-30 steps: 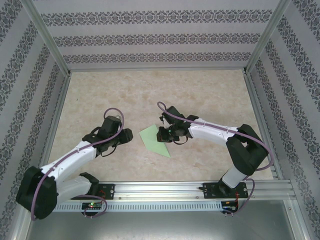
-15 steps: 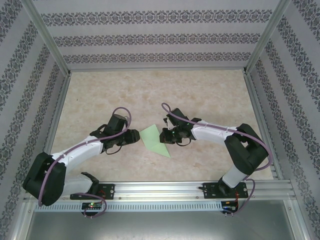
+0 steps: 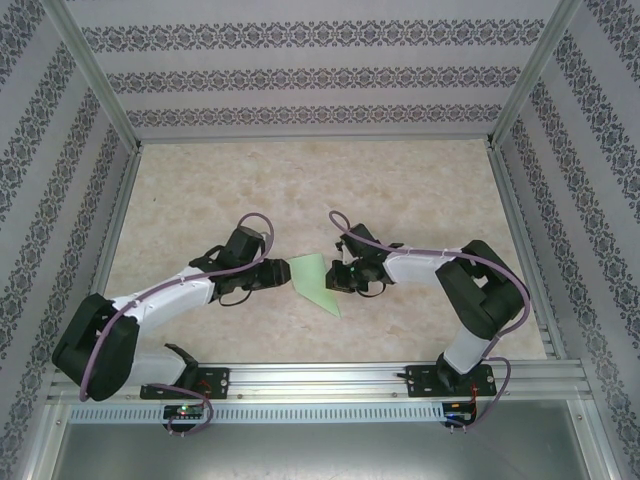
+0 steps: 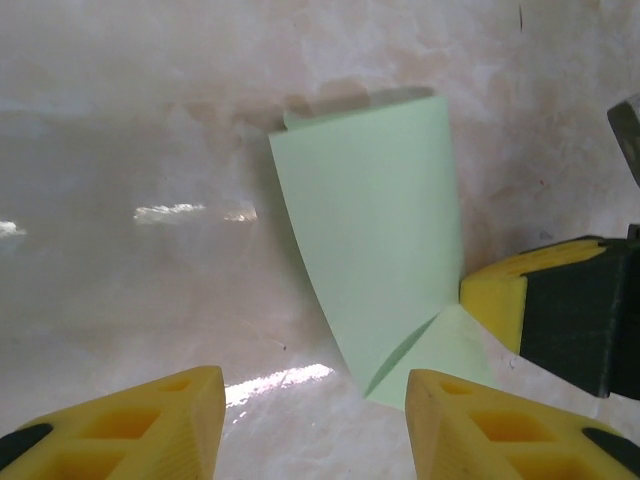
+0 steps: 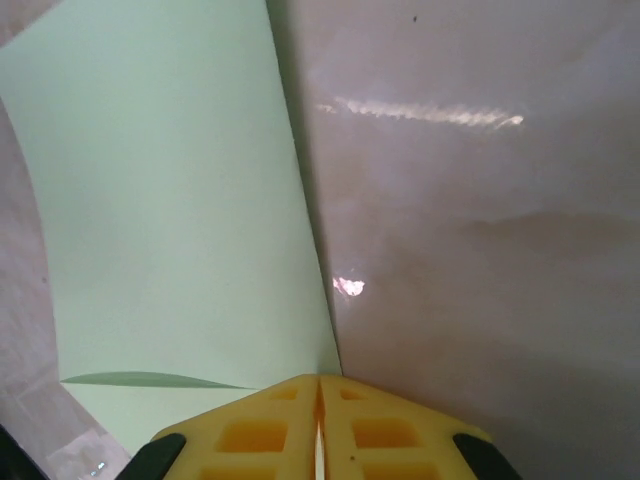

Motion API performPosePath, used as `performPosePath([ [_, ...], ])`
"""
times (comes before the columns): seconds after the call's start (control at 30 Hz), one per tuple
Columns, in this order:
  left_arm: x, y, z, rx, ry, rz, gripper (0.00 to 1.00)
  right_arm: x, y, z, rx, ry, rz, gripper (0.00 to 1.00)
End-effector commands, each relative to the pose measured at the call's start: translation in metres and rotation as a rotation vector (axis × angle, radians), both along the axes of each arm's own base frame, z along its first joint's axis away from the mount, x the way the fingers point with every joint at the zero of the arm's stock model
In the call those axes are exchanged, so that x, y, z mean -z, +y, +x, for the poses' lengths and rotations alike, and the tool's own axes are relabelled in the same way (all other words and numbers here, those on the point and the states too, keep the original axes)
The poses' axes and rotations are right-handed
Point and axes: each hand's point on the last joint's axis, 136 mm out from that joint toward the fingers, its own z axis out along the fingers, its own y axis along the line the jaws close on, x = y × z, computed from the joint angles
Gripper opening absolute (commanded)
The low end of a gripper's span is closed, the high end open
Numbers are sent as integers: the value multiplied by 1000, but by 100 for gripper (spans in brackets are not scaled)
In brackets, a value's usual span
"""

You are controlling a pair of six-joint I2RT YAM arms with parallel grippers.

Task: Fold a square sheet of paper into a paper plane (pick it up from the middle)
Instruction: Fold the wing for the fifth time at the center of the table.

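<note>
The square sheet of paper [image 3: 313, 280] is pale green and lies mid-table between my two grippers. In the left wrist view the sheet [image 4: 375, 230] curves upward, with a small triangular flap folded at its near corner. My left gripper [image 3: 283, 275] is open at the sheet's left edge. Its fingertips [image 4: 315, 400] straddle bare table just short of the flap. My right gripper [image 3: 338, 277] is shut at the sheet's right edge. In the right wrist view the paper [image 5: 160, 200] has an edge running straight into the seam of the closed fingertips [image 5: 318, 385]. One right finger [image 4: 495, 295] touches the fold.
The marbled table [image 3: 400, 190] is walled by patterned panels [image 3: 320, 75] with metal corner posts. A rail [image 3: 330, 378] carrying both arm bases runs along the near edge. Open surface lies behind and to both sides of the paper.
My left arm has swung right, bringing its gripper to the sheet's left edge while its jaws widened. The right gripper has drawn slightly right, and the sheet looks narrower and more curled.
</note>
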Motion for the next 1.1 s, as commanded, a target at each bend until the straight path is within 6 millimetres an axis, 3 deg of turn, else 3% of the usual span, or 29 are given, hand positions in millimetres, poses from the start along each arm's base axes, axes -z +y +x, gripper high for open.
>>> performPosePath([
  [0.0,-9,-17,3,47,-23,-28,54,5,-4,3,64,-8,18,10],
  [0.27,5,-37,2,25,48,-99,60,7,-8,1,94,-12,24,11],
  [0.53,13,-51,9,-11,84,-145,58,11,-10,1,110,-9,21,11],
  [0.83,20,-65,11,4,120,-199,46,18,-11,-1,116,5,13,11],
  [1.07,15,-71,11,31,99,-229,36,20,-11,-1,120,10,8,11],
])
